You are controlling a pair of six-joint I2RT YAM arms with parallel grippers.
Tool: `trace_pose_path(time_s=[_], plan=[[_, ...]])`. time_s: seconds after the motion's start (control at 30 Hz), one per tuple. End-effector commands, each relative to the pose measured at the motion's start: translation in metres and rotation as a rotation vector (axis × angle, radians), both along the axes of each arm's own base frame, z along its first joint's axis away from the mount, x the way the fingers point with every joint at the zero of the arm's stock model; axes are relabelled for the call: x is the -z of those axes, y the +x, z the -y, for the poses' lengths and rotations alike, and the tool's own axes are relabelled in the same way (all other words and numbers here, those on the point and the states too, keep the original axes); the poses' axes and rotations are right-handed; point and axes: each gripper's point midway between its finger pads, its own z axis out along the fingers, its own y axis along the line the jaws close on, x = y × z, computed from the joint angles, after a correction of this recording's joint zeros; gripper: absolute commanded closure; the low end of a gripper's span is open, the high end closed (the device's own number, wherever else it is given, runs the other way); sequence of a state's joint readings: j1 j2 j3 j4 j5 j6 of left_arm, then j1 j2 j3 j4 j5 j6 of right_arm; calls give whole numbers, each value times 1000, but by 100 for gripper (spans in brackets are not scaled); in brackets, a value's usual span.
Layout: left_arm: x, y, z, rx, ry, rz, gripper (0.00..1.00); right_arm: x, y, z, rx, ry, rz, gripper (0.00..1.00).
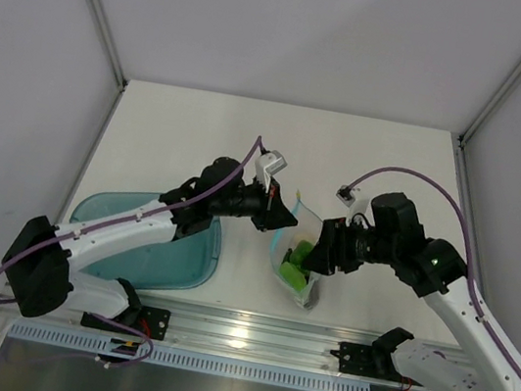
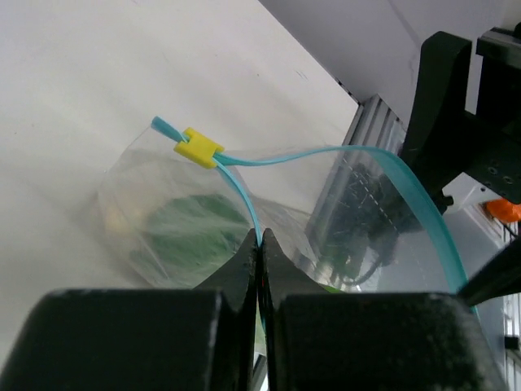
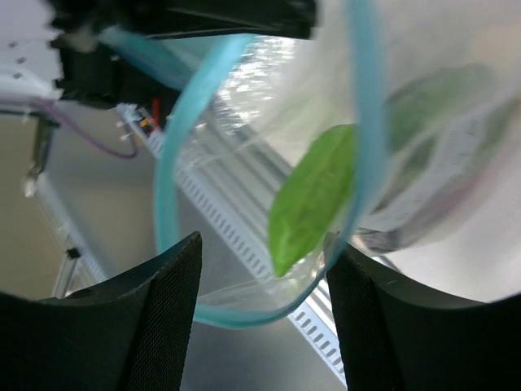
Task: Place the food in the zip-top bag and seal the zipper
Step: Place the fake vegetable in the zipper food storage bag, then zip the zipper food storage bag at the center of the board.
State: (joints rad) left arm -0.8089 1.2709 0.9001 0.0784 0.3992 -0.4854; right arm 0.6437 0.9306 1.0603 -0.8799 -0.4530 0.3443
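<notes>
Sagging near the front edge of the counter (image 1: 202, 127), the clear zip-top bag (image 1: 301, 283) holds green food (image 3: 313, 195), its mouth gaping. A teal tray (image 1: 180, 267) lies off to its left, beside the left arm. The left end effector (image 2: 260, 240) is clamped tight on the light-blue zipper (image 2: 326, 152), just short of the yellow slider (image 2: 198, 147). The right end effector (image 3: 260, 261) stands with jaws parted either side of the bag's rim, gripping nothing.

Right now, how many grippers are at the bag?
2. The left gripper is shut on the zipper near the yellow slider; the right gripper stands open at the mouth of the bag.
</notes>
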Motion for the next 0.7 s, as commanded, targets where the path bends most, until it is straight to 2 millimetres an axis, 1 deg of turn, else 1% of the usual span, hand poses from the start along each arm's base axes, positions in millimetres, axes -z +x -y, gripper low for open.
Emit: trace_pose_path(time_s=[0.0, 0.03, 0.07, 0.13, 0.17, 0.23, 0.27, 0.3, 0.33, 0.37, 0.4, 0.5, 0.6, 0.67], plan=[[-24, -6, 12, 155, -52, 141, 99, -35, -18, -23, -157, 169, 6, 37], [-24, -7, 13, 168, -54, 142, 99, -39, -22, -27, -181, 195, -9, 37], [-26, -7, 16, 183, -58, 142, 99, -41, -23, -30, -189, 207, -10, 38], [-29, -13, 21, 232, -83, 147, 99, -46, -21, -34, -189, 229, -1, 37], [-32, -14, 23, 243, -94, 152, 99, -47, -22, -36, -198, 234, 0, 37], [-30, -12, 26, 257, -93, 147, 99, -49, -24, -41, -212, 247, -12, 37], [-35, -14, 29, 278, -102, 151, 99, -50, -25, -44, -225, 258, -13, 37], [-33, -14, 31, 292, -99, 143, 99, -50, -26, -46, -234, 262, -18, 37], [-36, -14, 32, 300, -108, 149, 100, -50, -27, -47, -234, 263, -19, 38], [-40, -16, 33, 319, -120, 152, 99, -47, -27, -47, -231, 253, -22, 38], [-40, -17, 34, 325, -127, 141, 99, -44, -23, -46, -210, 236, -11, 38], [-45, -16, 32, 338, -162, 102, 99, -36, -20, -42, -181, 209, -6, 38], [-42, -17, 31, 350, -183, 46, 99, -33, -17, -37, -150, 191, 15, 38], [-35, -17, 31, 348, -173, 15, 94, -32, -12, -32, -117, 174, 38, 38]])
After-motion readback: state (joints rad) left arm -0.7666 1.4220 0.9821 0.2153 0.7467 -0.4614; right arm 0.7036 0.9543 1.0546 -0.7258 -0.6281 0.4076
